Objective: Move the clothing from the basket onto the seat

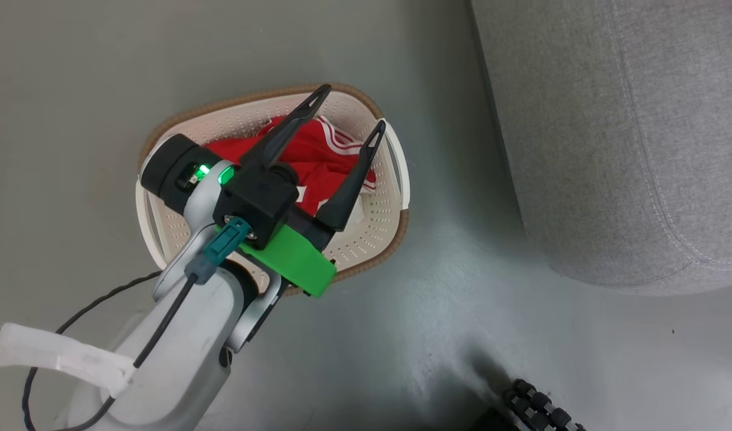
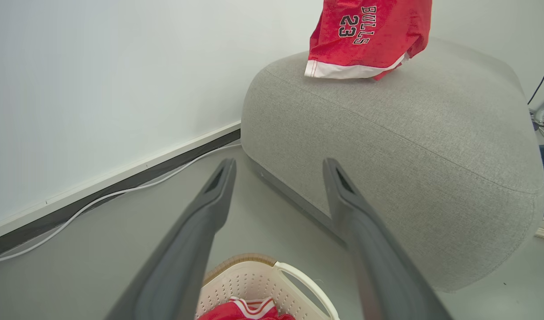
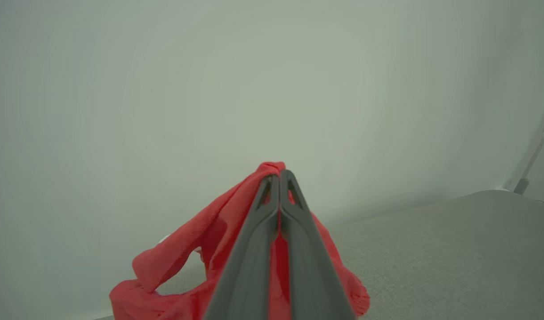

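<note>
- Grey floor: basket is set near seat — short transfers, prob.
- Red clothing is heaped in basket; left gripper is held wide above it, ready for next pick.
- Jersey is pinched by closed right gripper over seat — release pending.

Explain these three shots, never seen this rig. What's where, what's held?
It is a two-armed robot with three cameras. Head view looks down: its open left gripper hovers over a cream perforated plastic laundry basket holding red white-striped sports clothing, beside a light-grey fabric sofa. Left wrist view looks along those spread fingers toward the sofa, where a red jersey reading BULLS 23 touches the top. Right wrist view: the right gripper, shut, pinches red mesh fabric above the sofa, probably that jersey.
</note>
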